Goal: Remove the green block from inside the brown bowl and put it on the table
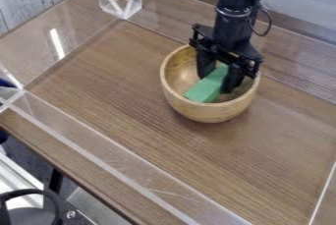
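Inside the bowl [210, 109], the claw [217, 70] (clamped, seemingly) grips the green block [206, 86].

The bowl's wall [197, 108] rings the block [206, 87]; above its near end is open.

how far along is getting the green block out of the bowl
The gripper is already down inside the brown bowl, its fingers at the upper end of the green block. It looks like the grasp stage, though a firm hold can't be confirmed. The block is still in the bowl, so lifting it out and placing it on the table remain.
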You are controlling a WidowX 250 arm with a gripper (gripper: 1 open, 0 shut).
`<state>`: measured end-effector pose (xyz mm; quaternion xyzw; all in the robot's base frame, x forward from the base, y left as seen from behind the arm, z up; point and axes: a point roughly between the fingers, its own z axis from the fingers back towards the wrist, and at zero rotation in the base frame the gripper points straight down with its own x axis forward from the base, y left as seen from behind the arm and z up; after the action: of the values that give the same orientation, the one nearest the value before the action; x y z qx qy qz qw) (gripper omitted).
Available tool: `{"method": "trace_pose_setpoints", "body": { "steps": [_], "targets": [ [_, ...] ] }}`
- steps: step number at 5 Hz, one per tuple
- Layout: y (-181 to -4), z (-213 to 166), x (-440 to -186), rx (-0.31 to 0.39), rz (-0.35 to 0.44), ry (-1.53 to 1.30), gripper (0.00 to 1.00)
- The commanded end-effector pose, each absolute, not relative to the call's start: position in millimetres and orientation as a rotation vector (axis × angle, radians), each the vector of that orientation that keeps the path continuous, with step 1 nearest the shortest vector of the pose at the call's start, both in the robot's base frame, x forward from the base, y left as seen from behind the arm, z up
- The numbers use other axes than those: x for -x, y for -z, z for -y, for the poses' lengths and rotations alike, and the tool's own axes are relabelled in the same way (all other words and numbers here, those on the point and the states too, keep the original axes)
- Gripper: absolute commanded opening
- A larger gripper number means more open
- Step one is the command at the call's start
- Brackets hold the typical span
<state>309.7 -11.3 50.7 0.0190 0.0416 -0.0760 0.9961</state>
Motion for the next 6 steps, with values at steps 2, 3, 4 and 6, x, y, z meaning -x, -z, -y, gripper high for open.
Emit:
{"method": "trace_pose_setpoints", "body": {
  "steps": [2, 3, 4, 6],
  "targets": [
    [-84.3, 5.1, -326.5, -0.035, 0.028, 0.138, 0.00],
    [-93.0, 5.4, -326.4, -0.026, 0.062, 0.125, 0.00],
    [-112.6, 6.3, -328.0, -0.015, 0.125, 0.106, 0.00],
    [-129.5, -2.6, -339.7, -0.039, 0.175, 0.070, 0.00]
  ]
}}
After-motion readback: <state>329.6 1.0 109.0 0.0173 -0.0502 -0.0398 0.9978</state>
